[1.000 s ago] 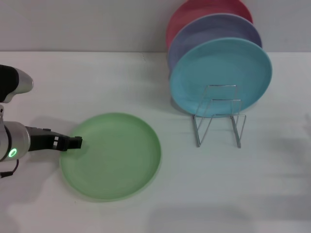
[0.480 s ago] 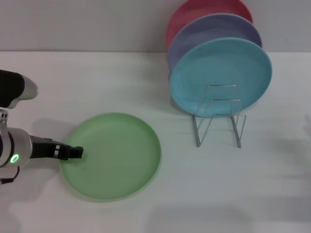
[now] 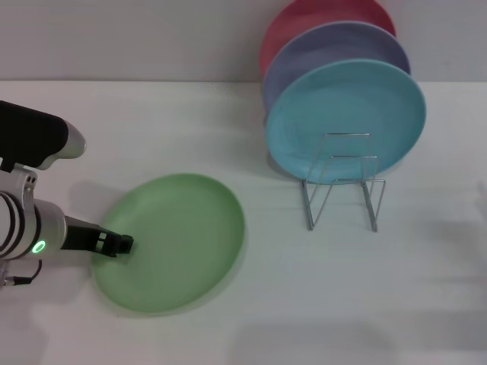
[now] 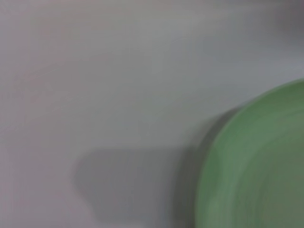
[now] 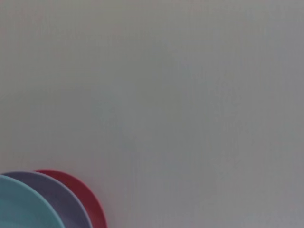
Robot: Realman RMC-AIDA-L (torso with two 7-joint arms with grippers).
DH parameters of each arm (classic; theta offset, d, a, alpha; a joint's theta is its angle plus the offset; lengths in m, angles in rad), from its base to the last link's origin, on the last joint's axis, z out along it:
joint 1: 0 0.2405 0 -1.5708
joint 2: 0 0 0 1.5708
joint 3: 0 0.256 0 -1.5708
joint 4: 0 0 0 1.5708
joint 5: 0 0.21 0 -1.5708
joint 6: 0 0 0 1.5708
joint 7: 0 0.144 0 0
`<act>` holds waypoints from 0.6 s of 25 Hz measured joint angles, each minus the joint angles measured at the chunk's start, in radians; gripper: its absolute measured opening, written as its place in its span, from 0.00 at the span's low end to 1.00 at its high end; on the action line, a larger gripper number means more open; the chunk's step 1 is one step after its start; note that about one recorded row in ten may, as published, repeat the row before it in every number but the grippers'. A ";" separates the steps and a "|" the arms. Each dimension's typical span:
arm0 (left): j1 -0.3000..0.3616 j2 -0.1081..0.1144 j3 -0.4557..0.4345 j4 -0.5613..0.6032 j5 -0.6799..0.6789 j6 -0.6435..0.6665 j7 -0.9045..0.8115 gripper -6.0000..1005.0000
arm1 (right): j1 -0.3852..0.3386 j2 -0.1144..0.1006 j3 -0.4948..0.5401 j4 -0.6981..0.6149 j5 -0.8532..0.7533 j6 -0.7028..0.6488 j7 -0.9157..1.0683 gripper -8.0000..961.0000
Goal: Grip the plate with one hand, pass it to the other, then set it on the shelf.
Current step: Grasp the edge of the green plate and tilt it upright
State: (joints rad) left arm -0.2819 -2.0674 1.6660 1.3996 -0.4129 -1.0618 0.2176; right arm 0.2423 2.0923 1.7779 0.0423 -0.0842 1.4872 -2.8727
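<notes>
The white table [image 3: 152,122] fills most of the head view, and on it, in the lower left of the frame, lies the light green plate [image 3: 171,243], which looks slightly tipped, its right edge apparently raised and its left pressed down where the arm meets it; that would fit a plate being pressed at its rim rather than scooped from beneath. In the upper right stand three plates on edge, a red plate [image 3: 304,19] at the back, a lavender plate [image 3: 342,46] before it and a turquoise-blue plate [image 3: 346,122] in front, each leaning in the wire shelf [image 3: 342,182], whose looped dividers hold them upright and leave the front slots free, presumably for the green one. The left gripper [image 3: 122,245] reaches in from the lower left edge and sits right at the plate's left rim, closing on it, a grip at the edge being the only purchase a flat plate offers. The left wrist view shows only the plate's curved edge and a shadow on the table. The right gripper appears in no view; its wrist camera looks across at the bare wall beside the racked plates.
</notes>
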 joint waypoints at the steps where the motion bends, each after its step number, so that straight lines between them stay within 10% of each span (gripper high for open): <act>1: 0.000 0.000 0.000 0.001 0.000 -0.001 0.000 0.67 | 0.000 0.000 0.000 0.000 -0.003 0.000 0.000 0.86; 15: -0.004 0.002 0.000 0.016 0.006 0.001 0.003 0.31 | 0.001 0.000 0.000 -0.001 -0.008 0.001 0.001 0.86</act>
State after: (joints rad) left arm -0.2856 -2.0651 1.6663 1.4157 -0.4069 -1.0605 0.2207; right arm 0.2428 2.0923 1.7778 0.0414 -0.0925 1.4884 -2.8719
